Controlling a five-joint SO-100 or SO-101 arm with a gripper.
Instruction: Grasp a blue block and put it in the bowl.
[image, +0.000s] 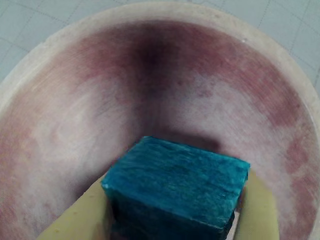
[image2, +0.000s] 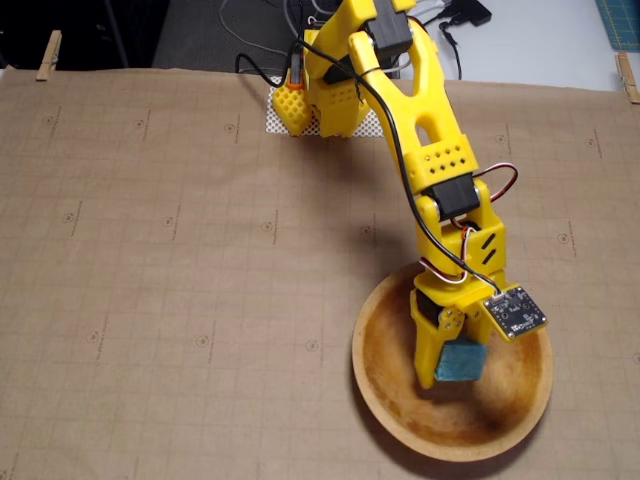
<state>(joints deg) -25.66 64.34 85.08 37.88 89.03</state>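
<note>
The blue block (image: 177, 187) is a small teal cuboid held between my yellow fingers (image: 75, 217). My gripper (image: 175, 220) is shut on it. In the fixed view the gripper (image2: 450, 365) reaches down inside the bowl (image2: 385, 385), with the block (image2: 460, 362) held at its tip over the bowl's middle. The bowl's blotchy inside (image: 90, 115) fills the wrist view behind the block. I cannot tell whether the block touches the bowl's floor.
The bowl sits at the lower right of a brown gridded paper mat (image2: 180, 270). The arm's yellow base (image2: 320, 100) stands at the mat's far edge. Clothespins (image2: 48, 55) clip the mat's far corners. Cables lie behind the base.
</note>
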